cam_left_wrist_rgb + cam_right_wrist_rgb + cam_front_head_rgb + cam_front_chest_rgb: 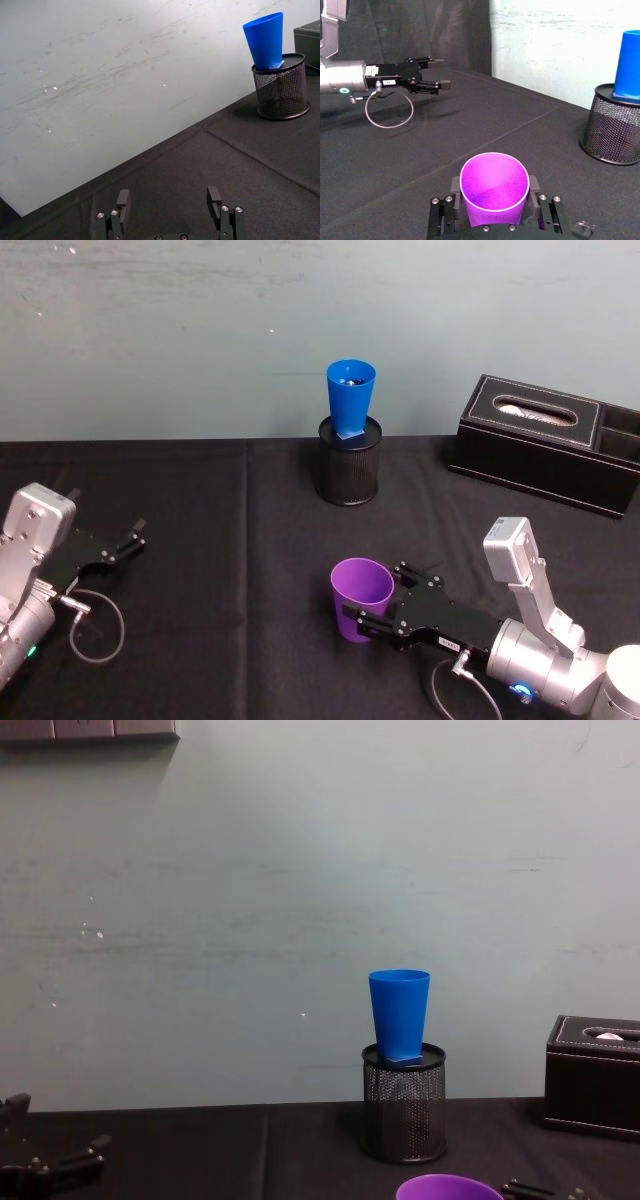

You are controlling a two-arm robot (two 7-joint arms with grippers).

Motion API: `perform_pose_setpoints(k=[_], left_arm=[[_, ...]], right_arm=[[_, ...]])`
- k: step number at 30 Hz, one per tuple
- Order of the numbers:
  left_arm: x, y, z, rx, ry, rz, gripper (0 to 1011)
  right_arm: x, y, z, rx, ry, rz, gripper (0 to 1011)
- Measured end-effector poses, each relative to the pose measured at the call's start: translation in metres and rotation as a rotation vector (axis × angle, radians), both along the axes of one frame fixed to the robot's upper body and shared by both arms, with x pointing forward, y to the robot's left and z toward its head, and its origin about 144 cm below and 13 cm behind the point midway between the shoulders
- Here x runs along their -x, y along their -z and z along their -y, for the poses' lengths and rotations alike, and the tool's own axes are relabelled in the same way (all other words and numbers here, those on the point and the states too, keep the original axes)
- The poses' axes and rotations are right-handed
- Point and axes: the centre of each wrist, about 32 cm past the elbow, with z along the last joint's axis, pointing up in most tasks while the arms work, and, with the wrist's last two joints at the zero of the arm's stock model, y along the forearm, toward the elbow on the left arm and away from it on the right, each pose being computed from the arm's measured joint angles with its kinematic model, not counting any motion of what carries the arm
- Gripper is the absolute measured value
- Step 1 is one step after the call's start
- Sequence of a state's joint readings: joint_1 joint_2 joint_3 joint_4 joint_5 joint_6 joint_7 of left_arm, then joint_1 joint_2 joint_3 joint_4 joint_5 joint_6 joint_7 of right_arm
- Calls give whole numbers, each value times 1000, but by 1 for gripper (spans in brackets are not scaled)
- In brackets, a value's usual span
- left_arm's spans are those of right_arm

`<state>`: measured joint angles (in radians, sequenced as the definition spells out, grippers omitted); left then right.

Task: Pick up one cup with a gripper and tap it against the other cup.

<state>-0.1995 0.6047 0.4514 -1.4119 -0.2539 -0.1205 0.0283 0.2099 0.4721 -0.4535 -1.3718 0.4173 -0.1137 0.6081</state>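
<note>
Black-clothed table (200,510) carries a mesh pen holder (349,475) and a tissue box (530,450)

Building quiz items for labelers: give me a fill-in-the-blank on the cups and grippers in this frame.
The cup gripped by the right gripper is ___.
The blue cup stands in the black mesh ___.
The left gripper, idle at the left, has its fingers ___.
Missing: purple; pen holder; open.
</note>
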Motion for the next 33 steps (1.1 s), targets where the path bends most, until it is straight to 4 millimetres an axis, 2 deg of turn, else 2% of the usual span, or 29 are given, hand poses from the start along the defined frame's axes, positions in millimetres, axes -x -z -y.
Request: perform_pose_setpoints(k=[22, 29, 33], left_arm=[[0, 0, 0, 0, 0, 0, 1000], [0, 0, 0, 0, 0, 0, 1000], [0, 0, 0, 0, 0, 0, 1000]], right_arm=[[1, -1, 1, -11, 3, -2, 708], [-1, -15, 2, -56, 17, -9, 707], [-9, -35, 4, -75, 11, -18, 707]])
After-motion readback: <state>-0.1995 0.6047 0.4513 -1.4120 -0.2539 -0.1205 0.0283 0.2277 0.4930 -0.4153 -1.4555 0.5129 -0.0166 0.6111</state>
